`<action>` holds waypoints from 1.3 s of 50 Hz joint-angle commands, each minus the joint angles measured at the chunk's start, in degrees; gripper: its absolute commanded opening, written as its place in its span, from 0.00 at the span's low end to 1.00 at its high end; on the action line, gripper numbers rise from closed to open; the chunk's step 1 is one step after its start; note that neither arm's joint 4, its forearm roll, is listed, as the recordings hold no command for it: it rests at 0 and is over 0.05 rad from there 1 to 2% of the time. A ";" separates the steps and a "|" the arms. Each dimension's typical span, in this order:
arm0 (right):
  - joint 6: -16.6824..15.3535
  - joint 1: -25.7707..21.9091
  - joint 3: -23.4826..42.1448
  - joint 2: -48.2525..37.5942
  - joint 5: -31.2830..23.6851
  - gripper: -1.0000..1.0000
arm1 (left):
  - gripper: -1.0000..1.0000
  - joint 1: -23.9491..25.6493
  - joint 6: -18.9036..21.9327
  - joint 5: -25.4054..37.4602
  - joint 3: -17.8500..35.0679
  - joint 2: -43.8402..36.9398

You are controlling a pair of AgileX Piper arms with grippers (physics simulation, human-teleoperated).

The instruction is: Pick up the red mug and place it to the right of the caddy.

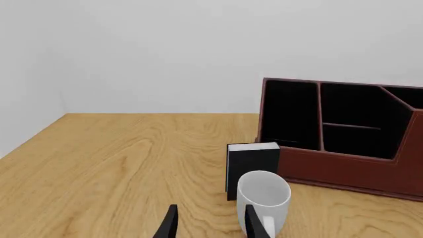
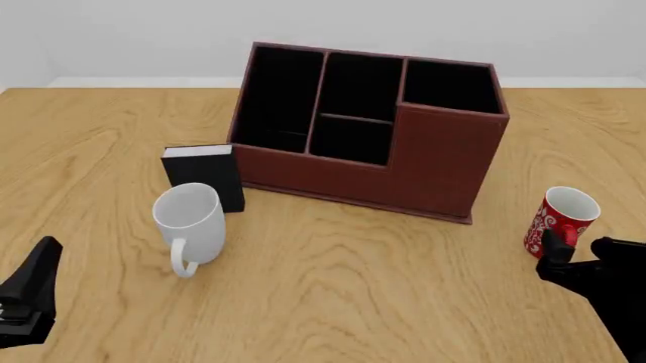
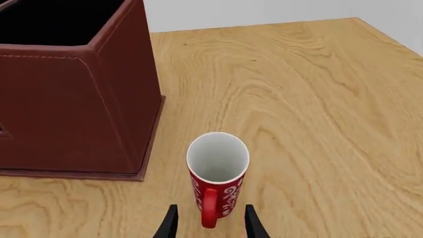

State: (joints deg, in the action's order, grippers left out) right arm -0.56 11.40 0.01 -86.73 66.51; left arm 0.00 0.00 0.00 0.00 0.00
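Note:
The red mug (image 2: 561, 218) with white swirls stands on the table to the right of the caddy (image 2: 444, 162), apart from it. In the right wrist view the mug (image 3: 218, 163) stands beside the caddy's end wall (image 3: 79, 104), with its handle pointing at my gripper. My right gripper (image 3: 210, 224) is open, its fingers on either side of the handle and not touching it. In the front view it (image 2: 577, 253) sits just in front of the mug. My left gripper (image 1: 210, 225) is open and empty, low at the near left (image 2: 30, 295).
A plain white mug (image 2: 190, 215) stands left of the caddy with a small black book (image 2: 205, 178) upright behind it. In the left wrist view the white mug (image 1: 264, 196) is just beyond my left fingers. The wooden table (image 2: 333, 302) stretches around them.

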 commanded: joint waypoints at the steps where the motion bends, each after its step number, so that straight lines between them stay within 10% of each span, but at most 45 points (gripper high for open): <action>1: -0.18 0.19 0.00 -3.68 3.08 1.00 | 1.00 0.00 0.00 0.00 0.00 0.00; 39: -0.85 0.53 0.99 -5.97 3.37 1.00 | 1.00 0.00 0.00 0.00 0.00 0.00; 40: -0.96 0.54 1.03 -6.01 3.37 0.00 | 1.00 0.00 0.00 0.00 0.00 0.00; 65: -3.09 -0.49 1.05 2.31 -2.75 0.00 | 1.00 0.00 0.00 0.00 0.00 0.00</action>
State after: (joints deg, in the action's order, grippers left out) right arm -3.30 11.46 0.52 -90.39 68.34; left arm 0.00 0.00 0.00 0.00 0.00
